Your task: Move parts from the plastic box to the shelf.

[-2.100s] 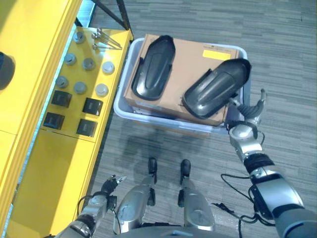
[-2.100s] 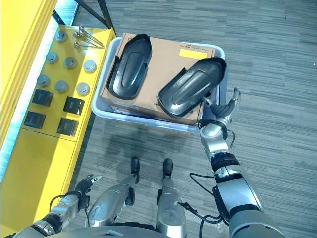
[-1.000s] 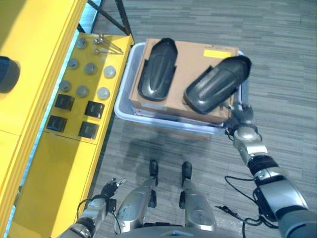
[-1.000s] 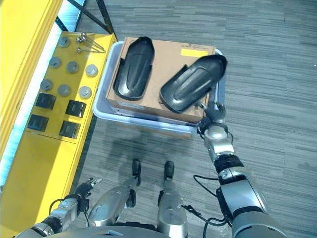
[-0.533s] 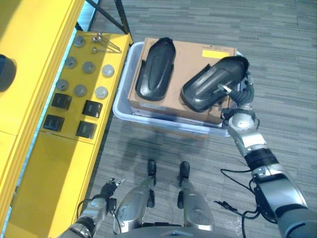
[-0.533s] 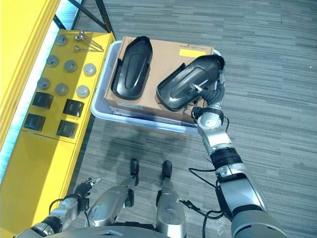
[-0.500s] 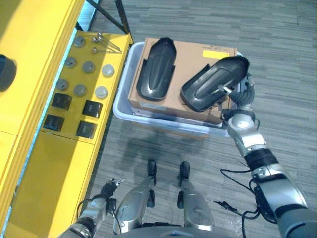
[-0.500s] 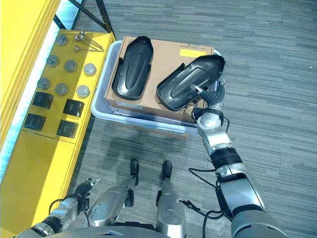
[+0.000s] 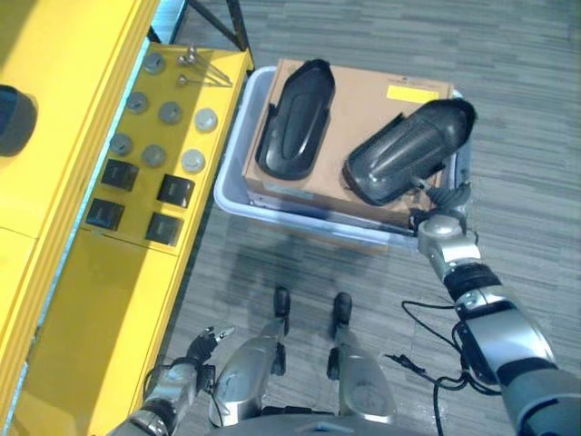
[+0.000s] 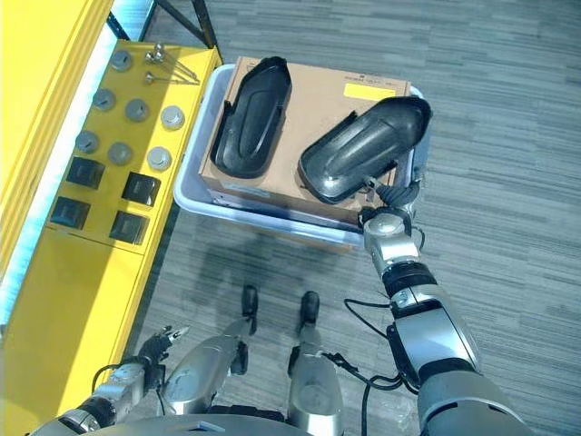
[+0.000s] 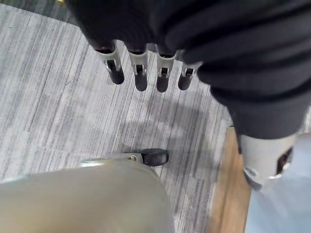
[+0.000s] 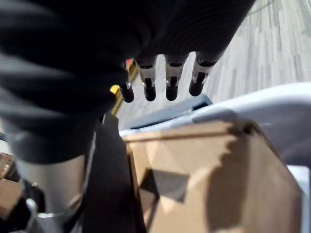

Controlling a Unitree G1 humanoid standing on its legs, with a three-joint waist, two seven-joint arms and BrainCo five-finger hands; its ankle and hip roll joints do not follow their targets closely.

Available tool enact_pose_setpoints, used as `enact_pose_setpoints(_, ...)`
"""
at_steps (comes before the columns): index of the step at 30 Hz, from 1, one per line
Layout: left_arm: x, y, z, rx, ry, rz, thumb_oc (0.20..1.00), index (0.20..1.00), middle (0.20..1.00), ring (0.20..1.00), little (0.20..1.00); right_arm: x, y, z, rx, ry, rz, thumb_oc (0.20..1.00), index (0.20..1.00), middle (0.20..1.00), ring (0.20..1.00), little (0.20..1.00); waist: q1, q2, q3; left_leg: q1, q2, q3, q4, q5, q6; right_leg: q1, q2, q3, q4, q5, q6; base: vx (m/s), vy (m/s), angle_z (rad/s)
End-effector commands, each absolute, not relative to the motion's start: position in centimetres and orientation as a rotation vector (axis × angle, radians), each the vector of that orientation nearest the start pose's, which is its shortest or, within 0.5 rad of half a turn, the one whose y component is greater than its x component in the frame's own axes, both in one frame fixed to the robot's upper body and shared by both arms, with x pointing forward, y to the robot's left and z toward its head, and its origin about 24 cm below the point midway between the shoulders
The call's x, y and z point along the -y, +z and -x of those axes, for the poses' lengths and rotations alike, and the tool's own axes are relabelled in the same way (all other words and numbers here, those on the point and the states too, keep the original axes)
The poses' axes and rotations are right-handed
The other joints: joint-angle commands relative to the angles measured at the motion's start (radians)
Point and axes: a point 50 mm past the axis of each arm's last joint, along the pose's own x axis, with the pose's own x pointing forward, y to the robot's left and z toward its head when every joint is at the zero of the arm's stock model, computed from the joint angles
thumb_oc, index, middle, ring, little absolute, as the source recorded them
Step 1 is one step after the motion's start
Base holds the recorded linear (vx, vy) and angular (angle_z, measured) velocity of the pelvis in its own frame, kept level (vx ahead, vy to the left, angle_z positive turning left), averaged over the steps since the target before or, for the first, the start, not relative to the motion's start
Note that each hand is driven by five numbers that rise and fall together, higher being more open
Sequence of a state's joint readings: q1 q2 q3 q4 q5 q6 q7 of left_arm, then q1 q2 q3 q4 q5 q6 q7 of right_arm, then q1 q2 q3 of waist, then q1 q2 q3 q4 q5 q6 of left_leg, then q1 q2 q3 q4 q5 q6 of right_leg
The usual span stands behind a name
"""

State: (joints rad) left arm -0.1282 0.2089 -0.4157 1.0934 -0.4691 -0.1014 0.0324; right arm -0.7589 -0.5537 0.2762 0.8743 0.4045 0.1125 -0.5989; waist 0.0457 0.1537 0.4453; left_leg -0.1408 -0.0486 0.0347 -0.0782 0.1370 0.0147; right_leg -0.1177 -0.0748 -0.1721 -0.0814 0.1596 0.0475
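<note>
Black part point(image 9: 406, 153) lies on cardboard point(image 9: 359, 113) inside plastic box point(image 9: 238, 159), long axis diagonal. Right hand point(image 10: 388, 211) at its near end, fingers point(image 12: 170, 80) straight, holding nothing. Left hand point(image 9: 195, 348) idle, well apart.

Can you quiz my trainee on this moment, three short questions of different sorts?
1. True or false: the right hand is at the near right corner of the plastic box.
2. How many black parts lie on the cardboard box?
3. What lies on the yellow shelf? A) round metal pieces and black blocks B) a black part C) a cardboard box

Key:
1. True.
2. Two: the left black part and the right black part.
3. A.
</note>
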Motion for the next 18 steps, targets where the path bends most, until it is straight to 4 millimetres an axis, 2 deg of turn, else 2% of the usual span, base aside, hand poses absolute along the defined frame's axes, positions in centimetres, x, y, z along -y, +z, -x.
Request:
enact_pose_setpoints(1,-17.8,-14.2,-16.6,-0.932,-0.041,-0.061,1.000,1.000,1.000,1.000,1.000,27.2,12.1,-37.9,-0.170,-0.540,0.350,1.000,1.000,1.000,1.000,1.000,0.030,-0.030,-0.023,0.005,0.033,-0.017,0.091,-0.105,-0.057,-0.018,-0.134,0.013,0.086,-0.079,0.045,0.00,0.000,0.00)
enact_pose_setpoints(5,-17.9,-14.1,-16.9,-0.930,-0.052,-0.070,1.000,1.000,1.000,1.000,1.000,27.7,11.1,-38.1,-0.304,-0.493,0.328,1.000,1.000,1.000,1.000,1.000,0.043,-0.020,-0.016,-0.008,0.031,-0.020,0.096,-0.102,-0.057,-0.029,-0.139,0.006,0.093,-0.081,0.044,0.00,0.000,0.00)
enact_pose_setpoints(6,-17.9,-14.1,-16.9,-0.930,-0.057,-0.072,1.000,1.000,1.000,1.000,1.000,27.8,10.9,-38.1,-0.351,-0.468,0.329,0.382,0.382,0.382,0.382,0.382,0.047,-0.018,-0.015,-0.011,0.030,-0.022,0.097,-0.101,-0.057,-0.031,-0.140,0.003,0.095,-0.082,0.043,0.00,0.000,0.00)
enact_pose_setpoints(7,-17.9,-14.1,-16.9,-0.930,-0.060,-0.072,1.000,1.000,1.000,1.000,1.000,27.9,10.8,-38.0,-0.372,-0.464,0.329,0.200,0.200,0.200,0.200,0.200,0.050,-0.016,-0.014,-0.012,0.030,-0.022,0.096,-0.099,-0.057,-0.032,-0.140,0.001,0.096,-0.081,0.043,-0.01,0.014,0.04)
enact_pose_setpoints(13,-18.1,-14.2,-16.6,-0.935,-0.071,-0.081,1.000,1.000,1.000,1.000,1.000,28.9,11.0,-37.9,-0.382,-0.513,0.316,0.200,0.200,0.200,0.200,0.200,0.062,-0.013,-0.020,-0.005,0.028,-0.030,0.082,-0.094,-0.058,-0.027,-0.141,-0.008,0.090,-0.078,0.046,0.00,0.003,0.01)
enact_pose_setpoints(16,-18.5,-14.3,-16.3,-0.943,-0.066,-0.086,1.000,1.000,1.000,1.000,1.000,29.3,10.8,-37.6,-0.371,-0.546,0.302,0.200,0.200,0.200,0.200,0.200,0.058,-0.025,-0.029,0.008,0.031,-0.025,0.076,-0.096,-0.058,-0.019,-0.139,-0.007,0.084,-0.076,0.049,-0.01,-0.025,0.02)
enact_pose_setpoints(18,-18.6,-14.3,-16.3,-0.944,-0.061,-0.093,1.000,1.000,1.000,1.000,1.000,29.7,9.9,-37.0,-0.395,-0.570,0.309,0.200,0.200,0.200,0.200,0.200,0.053,-0.036,-0.039,0.017,0.035,-0.021,0.075,-0.100,-0.059,-0.008,-0.135,-0.007,0.076,-0.074,0.050,-0.02,-0.051,0.01)
